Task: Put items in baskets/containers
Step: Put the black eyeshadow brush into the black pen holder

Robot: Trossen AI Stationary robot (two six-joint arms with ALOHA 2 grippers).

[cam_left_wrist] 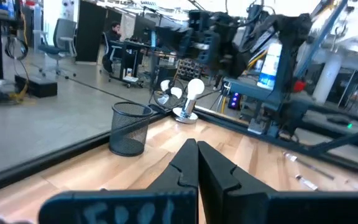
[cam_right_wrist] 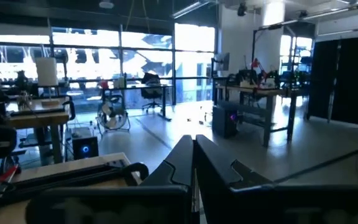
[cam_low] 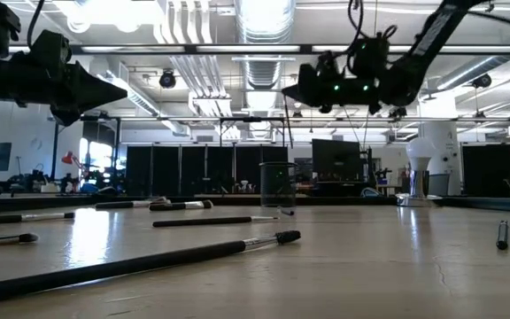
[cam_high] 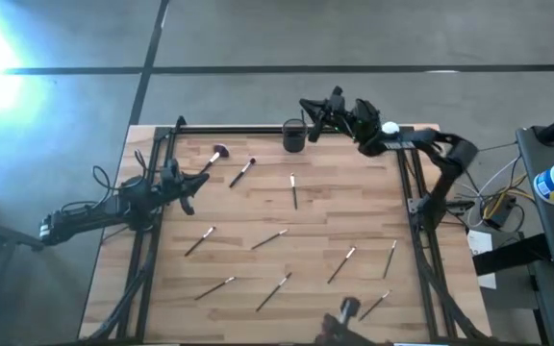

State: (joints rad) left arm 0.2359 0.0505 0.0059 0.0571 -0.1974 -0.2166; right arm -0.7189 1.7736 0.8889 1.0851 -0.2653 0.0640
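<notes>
Brushes point(cam_high: 268, 238) lie scattered flat across the wooden table point(cam_high: 354, 202), none in the black cup point(cam_high: 293, 135). Left gripper point(cam_high: 203, 178) hangs above the table's left edge, fingers closed, empty. Cup stands upright at the far edge. Right gripper point(cam_high: 307, 104) sits raised just beside the cup, closed, holding a thin brush.

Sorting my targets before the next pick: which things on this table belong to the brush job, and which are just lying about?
Job:
- brushes scattered on the table, such as the fluffy-headed brush and the nearest dark brush
- black mesh cup, at the far edge
- left gripper and right gripper, both shut, the left empty, the right holding a thin brush

Lying about:
- light bulb on a round base
</notes>
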